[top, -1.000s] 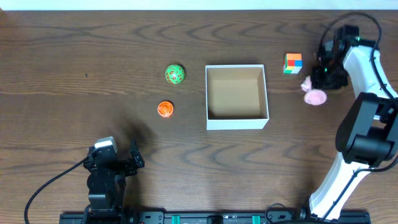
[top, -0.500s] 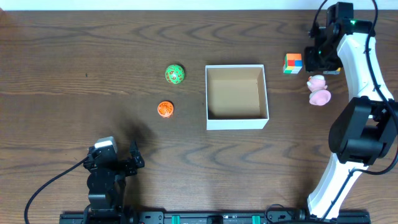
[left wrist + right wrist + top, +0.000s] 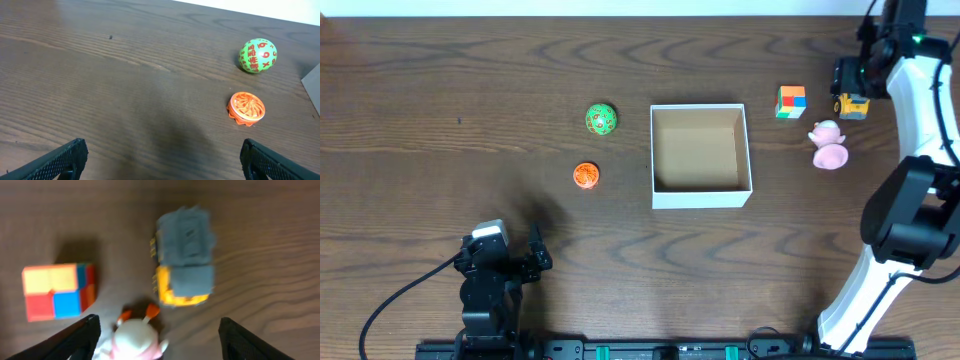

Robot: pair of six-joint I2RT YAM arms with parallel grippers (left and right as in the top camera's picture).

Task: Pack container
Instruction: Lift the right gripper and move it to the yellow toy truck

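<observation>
The container [image 3: 701,197], a square white box with a brown inside, stands at mid-table with nothing in it. Right of it lie a coloured cube [image 3: 791,101] [image 3: 55,291], a pink and white toy [image 3: 829,146] [image 3: 135,342] and a yellow and grey truck [image 3: 852,105] [image 3: 185,260]. My right gripper [image 3: 848,80] [image 3: 157,325] hovers open above the truck and the pink toy, holding nothing. Left of the box lie a green ball [image 3: 601,119] [image 3: 257,56] and an orange disc [image 3: 585,175] [image 3: 246,107]. My left gripper [image 3: 505,258] [image 3: 162,150] rests open near the front edge.
The dark wooden table [image 3: 440,110] reaches a white strip along its far edge. My right arm [image 3: 920,120] runs down the right side from its base at the front. The container's corner [image 3: 312,82] shows at the right edge of the left wrist view.
My right gripper has opened and moved from the pink toy toward the far edge, now over the truck. The pink toy shifted a little and lies free. The left arm has not moved.
</observation>
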